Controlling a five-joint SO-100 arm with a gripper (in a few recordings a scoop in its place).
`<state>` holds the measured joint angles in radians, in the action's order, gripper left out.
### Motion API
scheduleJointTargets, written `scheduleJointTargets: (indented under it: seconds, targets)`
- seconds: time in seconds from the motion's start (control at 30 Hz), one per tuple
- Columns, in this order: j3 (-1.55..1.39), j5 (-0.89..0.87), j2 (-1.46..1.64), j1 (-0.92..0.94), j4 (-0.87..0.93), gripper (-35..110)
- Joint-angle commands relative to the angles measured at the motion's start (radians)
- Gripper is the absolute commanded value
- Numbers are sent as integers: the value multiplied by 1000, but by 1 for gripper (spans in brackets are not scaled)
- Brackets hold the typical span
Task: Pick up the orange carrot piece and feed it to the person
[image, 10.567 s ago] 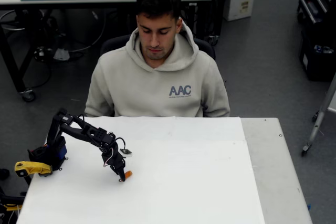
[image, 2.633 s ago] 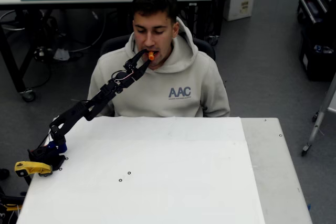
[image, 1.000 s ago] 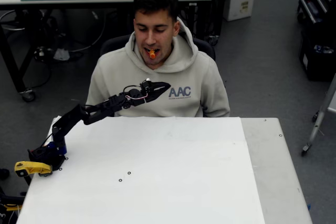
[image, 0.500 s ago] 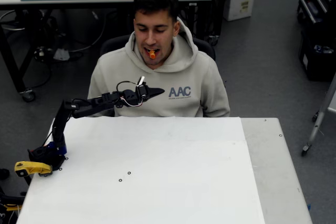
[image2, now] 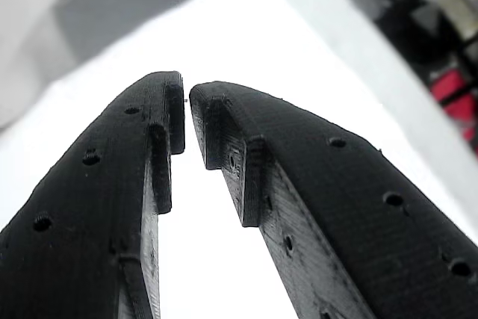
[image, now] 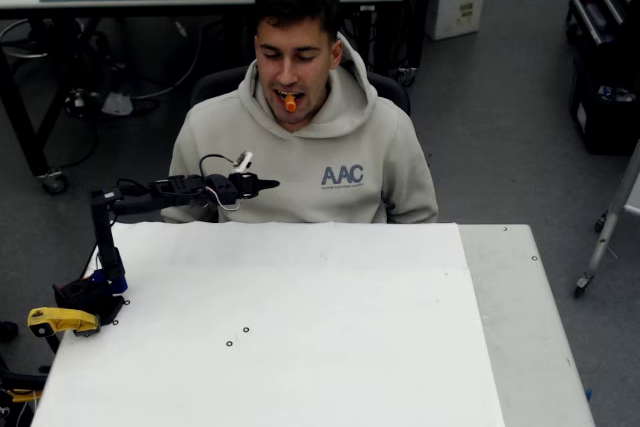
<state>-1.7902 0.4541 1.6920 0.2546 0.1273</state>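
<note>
Handed over. Orange carrot piece (image: 289, 102) now sits between the lips of the person (image: 300, 147), up and to the right of the gripper (image: 262, 185) in the overhead view and well apart from it. Gripper empty, drawn back and lowered from mouth height a couple of seconds ago to chest height, pointing right across the beige hoodie above the far edge of the white counter (image: 300, 327). In the wrist view, gripper (image2: 187, 102) nearly closed, tips almost meeting with a thin gap between, nothing held. Feeding looks done by this evidence; remaining motion probably just a return toward rest near the yellow clamp (image: 58, 320) at the base, below and to the left.
</note>
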Motion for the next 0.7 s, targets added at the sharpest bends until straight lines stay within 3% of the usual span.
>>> scheduleJointTargets:
  seconds: [0.0,0.3,0.67]
  targets:
    - [-152,-72,236,-51,5,-2]
    - [-600,-195,574,-189,5,-2]
    - [-1075,-206,1040,-262,12,-2]
